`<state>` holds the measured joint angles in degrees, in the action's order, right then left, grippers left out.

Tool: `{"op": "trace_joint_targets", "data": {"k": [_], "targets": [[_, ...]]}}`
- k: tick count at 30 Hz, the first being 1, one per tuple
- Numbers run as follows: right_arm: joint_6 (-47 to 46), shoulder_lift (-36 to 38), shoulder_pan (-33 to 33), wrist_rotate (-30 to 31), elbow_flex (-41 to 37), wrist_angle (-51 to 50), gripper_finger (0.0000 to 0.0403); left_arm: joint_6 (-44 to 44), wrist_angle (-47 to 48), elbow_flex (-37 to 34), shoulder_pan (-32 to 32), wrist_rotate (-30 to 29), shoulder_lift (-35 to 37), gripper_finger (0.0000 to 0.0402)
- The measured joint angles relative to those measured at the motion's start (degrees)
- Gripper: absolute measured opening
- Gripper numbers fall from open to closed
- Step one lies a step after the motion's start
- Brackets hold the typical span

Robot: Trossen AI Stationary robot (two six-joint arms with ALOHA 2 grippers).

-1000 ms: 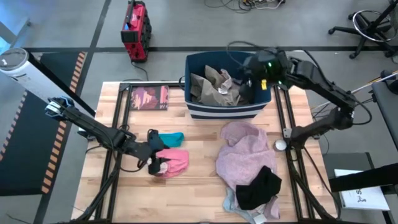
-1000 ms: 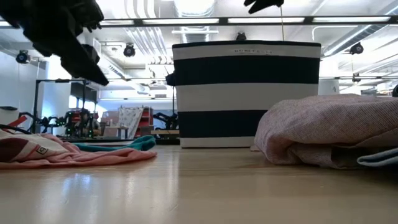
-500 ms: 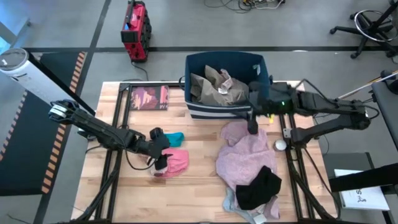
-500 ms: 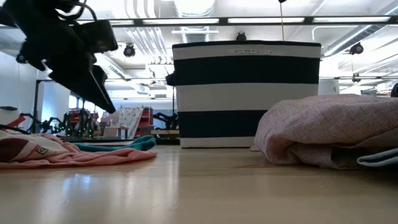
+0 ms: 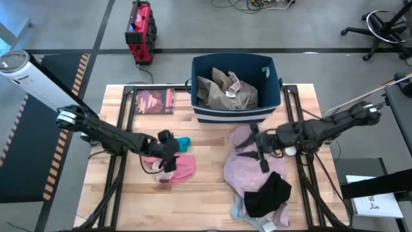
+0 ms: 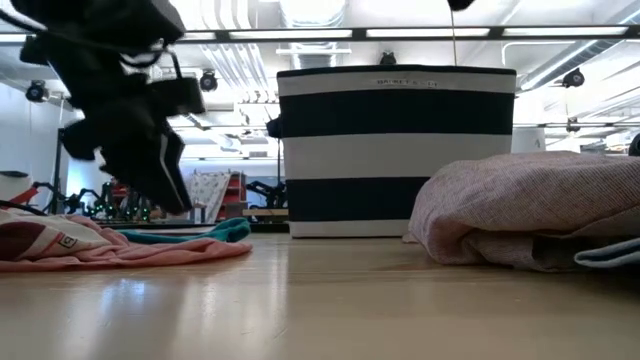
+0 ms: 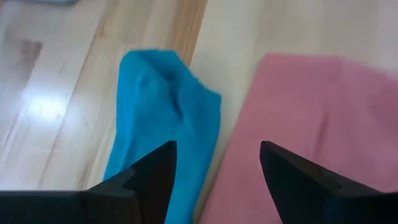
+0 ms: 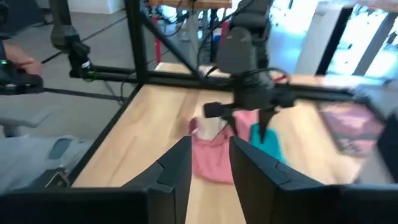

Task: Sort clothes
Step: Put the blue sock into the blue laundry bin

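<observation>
A small teal piece [image 5: 182,141] and a pink piece [image 5: 182,167] lie flat at the table's left middle. My left gripper [image 5: 168,151] hangs open just above them, teal [image 7: 165,118] and pink [image 7: 292,137] cloth below its fingers. A large mauve-pink garment [image 5: 248,171] lies heaped at the right, with a black piece [image 5: 267,193] on its near part and grey cloth [image 5: 238,209] under that. My right gripper [image 5: 252,149] is open and empty over the mauve-pink heap's far part. Beige cloth [image 5: 222,90] lies in the bin.
The blue-and-white striped bin [image 5: 267,71] stands at the table's far middle and blocks the low view [image 6: 395,150]. A dark-red booklet [image 5: 154,101] lies flat to its left. Bare wood lies along the near edge between the two heaps.
My right gripper has left the bin, moving toward the table's near edge and down to the mauve-pink heap, turning to face the table's left. My left gripper has shifted slightly right, toward the teal piece, and dropped lower. No garment has moved.
</observation>
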<state>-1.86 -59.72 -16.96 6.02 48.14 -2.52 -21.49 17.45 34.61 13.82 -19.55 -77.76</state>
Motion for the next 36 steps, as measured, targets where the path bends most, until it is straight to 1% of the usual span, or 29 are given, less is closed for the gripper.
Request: {"op": "trace_joint_targets", "data": {"k": [8, 13, 15, 17, 19, 21, 22, 23, 26, 30, 36], "targets": [[-1.8, -6.7, -3.8, 0.0, -1.8, 5.9, 0.0069, 0.0, -1.1, 0.0, -3.0, -0.5, -7.2, 0.0199], [-1.3, -10.1, -5.2, 0.0, -1.8, 9.3, 0.0057, -0.1, -3.3, 0.3, -4.7, -1.1, -9.4, 0.0178], [-1.3, -10.9, -5.7, 0.0, -1.8, 9.6, 0.0052, 0.2, -4.2, 0.2, -4.9, -1.1, -9.3, 0.0158], [-1.3, -11.4, -6.1, 0.0, -1.8, 9.8, 0.0048, 1.4, -4.7, 0.1, -4.9, -1.1, -8.9, 0.0128], [-1.3, -11.6, -6.6, 0.0, -1.8, 10.0, 0.0044, 2.2, -4.7, -0.1, -4.9, -1.0, -8.3, 0.0087], [-1.2, -11.3, -7.1, 0.0, -1.8, 9.8, 0.0039, 3.0, -4.0, 0.0, -5.0, -0.8, -7.6, 0.0038], [-1.2, -11.2, -7.3, 0.0, -1.8, 10.0, 0.0037, 3.0, -3.7, 0.2, -5.0, -0.4, -7.2, 0.002], [-1.2, -10.8, -7.5, 0.0, -1.8, 10.1, 0.0035, 3.0, -3.4, 0.3, -5.0, 0.1, -6.7, 0.0011], [-0.9, -9.9, -8.2, 0.0, -1.8, 10.3, 0.0029, 2.9, -2.4, 0.9, -4.7, 1.1, -5.2, 0.0015], [-0.3, -8.9, -9.2, 0.0, -1.8, 10.2, 0.0022, 2.7, 0.1, 2.3, -4.3, 2.2, -2.3, 0.0003], [-0.1, -8.5, -10.7, 0.0, -1.8, 10.1, 0.0018, 2.5, 4.7, 6.4, -3.1, 2.3, 4.5, 0.0002]]}}
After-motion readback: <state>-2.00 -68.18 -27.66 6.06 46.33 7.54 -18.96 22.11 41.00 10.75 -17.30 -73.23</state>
